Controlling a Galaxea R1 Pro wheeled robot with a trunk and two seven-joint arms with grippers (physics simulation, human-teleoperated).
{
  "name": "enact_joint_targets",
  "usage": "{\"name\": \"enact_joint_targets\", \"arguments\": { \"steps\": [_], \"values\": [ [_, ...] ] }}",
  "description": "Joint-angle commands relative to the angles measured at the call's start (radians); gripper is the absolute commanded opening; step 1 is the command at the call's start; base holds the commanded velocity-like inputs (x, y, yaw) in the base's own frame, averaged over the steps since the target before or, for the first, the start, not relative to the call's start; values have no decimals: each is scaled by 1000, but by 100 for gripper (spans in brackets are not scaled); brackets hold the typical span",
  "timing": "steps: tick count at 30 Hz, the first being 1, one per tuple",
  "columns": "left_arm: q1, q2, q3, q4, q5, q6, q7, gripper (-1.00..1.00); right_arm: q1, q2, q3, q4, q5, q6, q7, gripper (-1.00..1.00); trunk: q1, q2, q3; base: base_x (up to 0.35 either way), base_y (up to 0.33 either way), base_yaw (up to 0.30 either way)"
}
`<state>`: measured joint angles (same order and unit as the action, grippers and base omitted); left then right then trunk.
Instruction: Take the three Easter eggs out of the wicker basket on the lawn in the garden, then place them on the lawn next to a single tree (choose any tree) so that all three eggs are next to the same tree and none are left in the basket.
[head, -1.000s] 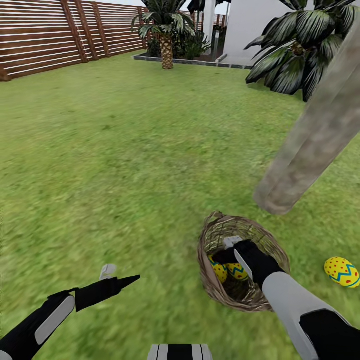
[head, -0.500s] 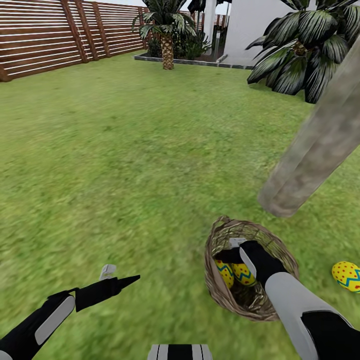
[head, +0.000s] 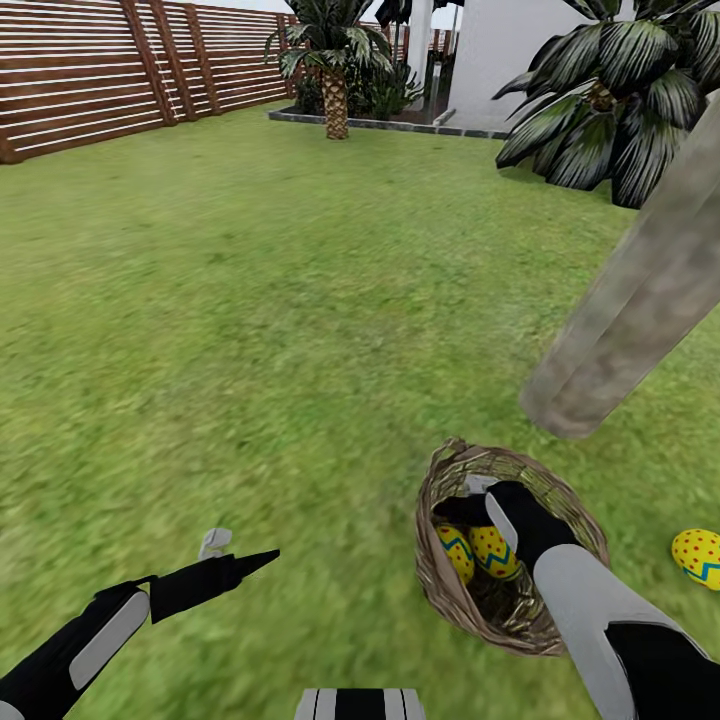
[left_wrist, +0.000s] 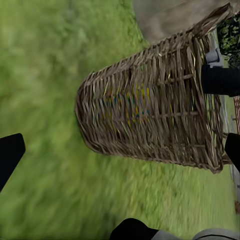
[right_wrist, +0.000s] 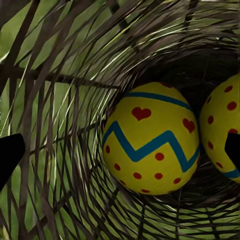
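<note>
The right gripper (head: 478, 510) reaches into the round brown woven-twig basket (head: 450, 590) on the mottled green lawn (head: 250, 330), its fingers apart around one of two yellow dotted eggs (right_wrist: 152, 137) inside. A third egg (head: 698, 558) lies near the grey-brown tree trunk (head: 620, 320). The light basket may tip, or the smooth egg slip away, if the fingers close off-centre. The left gripper (head: 240, 550) waits apart and empty.

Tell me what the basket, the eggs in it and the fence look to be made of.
The wicker basket looks like brown-grey woven twigs, matte, with grass showing through the gaps. The Easter eggs look smooth and painted, yellow with red dots, hearts and a blue zigzag; plastic or shell, hard to say. The fence looks like brown horizontal wooden slats.
</note>
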<state>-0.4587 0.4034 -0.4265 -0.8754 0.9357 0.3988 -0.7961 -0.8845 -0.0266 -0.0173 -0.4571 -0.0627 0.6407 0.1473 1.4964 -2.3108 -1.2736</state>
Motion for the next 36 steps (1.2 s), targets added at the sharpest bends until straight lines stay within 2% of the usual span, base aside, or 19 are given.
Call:
{"name": "enact_joint_targets", "arguments": {
  "steps": [1,3,9,36],
  "values": [
    [0,0,0,0,0,0,0,100,0,-1,-17,0,0,0,0,100,0,0,0,89,71,0],
    [0,-1,-1,1,0,0,1,100,0,-1,-38,-1,2,-1,-1,100,0,0,-1,36,29,0],
    [0,-1,-1,1,2,0,0,100,0,-1,-41,-2,5,-22,-2,100,0,0,-10,1,1,0],
    [1,-6,-3,0,1,2,1,100,-2,-6,-39,-6,11,-30,-6,100,103,-189,-99,0,0,0]
  ]
}}
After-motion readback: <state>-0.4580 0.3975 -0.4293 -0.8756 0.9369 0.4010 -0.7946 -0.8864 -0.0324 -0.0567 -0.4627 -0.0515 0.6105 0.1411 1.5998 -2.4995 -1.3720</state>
